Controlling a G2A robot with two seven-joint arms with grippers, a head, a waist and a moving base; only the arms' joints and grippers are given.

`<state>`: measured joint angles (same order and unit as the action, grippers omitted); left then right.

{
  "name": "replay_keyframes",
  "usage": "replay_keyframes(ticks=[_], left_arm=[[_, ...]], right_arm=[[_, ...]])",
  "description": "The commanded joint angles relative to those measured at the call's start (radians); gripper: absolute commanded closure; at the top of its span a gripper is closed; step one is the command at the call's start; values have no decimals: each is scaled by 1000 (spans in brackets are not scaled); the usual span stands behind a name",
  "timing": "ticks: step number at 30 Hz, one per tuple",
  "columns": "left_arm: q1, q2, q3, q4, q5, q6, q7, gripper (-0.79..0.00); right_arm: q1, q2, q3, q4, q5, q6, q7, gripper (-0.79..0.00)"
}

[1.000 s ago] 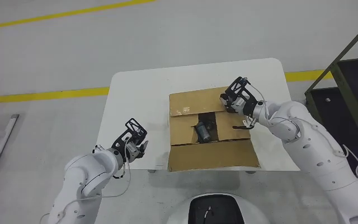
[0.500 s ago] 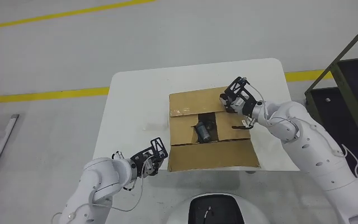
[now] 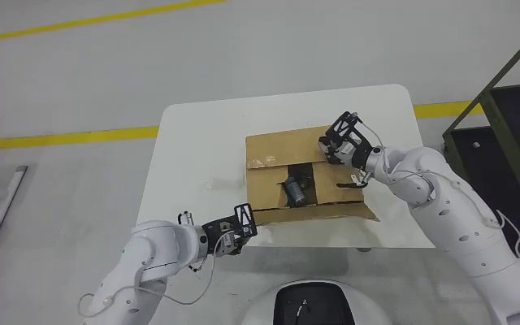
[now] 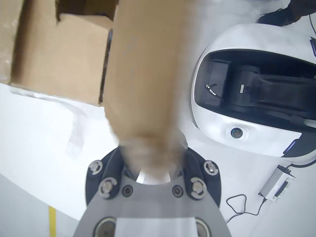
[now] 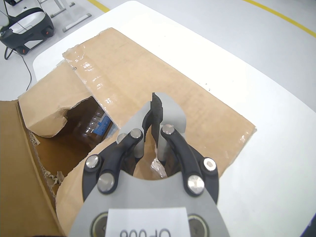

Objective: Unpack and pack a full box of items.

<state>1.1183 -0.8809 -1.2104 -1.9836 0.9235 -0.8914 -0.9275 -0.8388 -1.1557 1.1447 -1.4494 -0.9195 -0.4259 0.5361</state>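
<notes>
**A:** Where is our left gripper [image 3: 237, 230]?

**B:** Low in the top view, left of centre, at the left corner of the box's near flap [image 3: 313, 214]. From the wrist, the cardboard runs straight into it and hides the rest. We cannot tell whether it clamps the flap or merely props it.

**A:** And our right gripper [image 5: 153, 115]?

**B:** Closed, jaws pressed together, over the taped far flap [image 5: 138, 75], right of centre in the top view.

**A:** The box [image 3: 268, 195] itself?

**B:** In the middle of the table [image 3: 203, 138], partly open. A bottle [image 3: 294, 192] lies in the dark gap at its centre.

**A:** How do we expect it to handle?

**B:** The flaps look light and stiff, but they fold at the crease and their edges are torn. A corner hold may twist or rip them, so we favour the free edge nearer its middle. The tape looks slick. The bottle seems smooth and round, likely to roll, so we would take it across the body.
</notes>
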Motion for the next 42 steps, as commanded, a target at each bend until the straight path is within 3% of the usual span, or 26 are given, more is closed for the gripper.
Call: replay_keyframes(ticks=[1, 4, 13, 20, 28, 41, 42], left_arm=[[-28, 0, 4, 4, -25, -5, 5, -49], [-71, -4, 27, 13, -12, 12, 9, 0], [-228, -44, 157, 108, 74, 184, 95, 0], [-318, -80, 256, 190, 79, 316, 74, 0], [-345, -95, 285, 229, 65, 356, 61, 0], [-342, -98, 263, 236, 63, 383, 41, 0], [-340, -97, 259, 233, 62, 383, 40, -46]], right_arm=[[0, 0, -1, 2, 3, -1, 0, 0], [3, 0, -1, -4, -16, 4, -1, 0], [-20, 11, 59, -103, -94, 68, -44, 0], [-62, 18, 86, -216, -199, 134, -73, 0], [-101, 2, -7, -213, -255, 185, -114, 0], [-46, -45, -139, -81, -229, 285, -98, 0], [-42, -47, -143, -75, -227, 286, -97, 0]])
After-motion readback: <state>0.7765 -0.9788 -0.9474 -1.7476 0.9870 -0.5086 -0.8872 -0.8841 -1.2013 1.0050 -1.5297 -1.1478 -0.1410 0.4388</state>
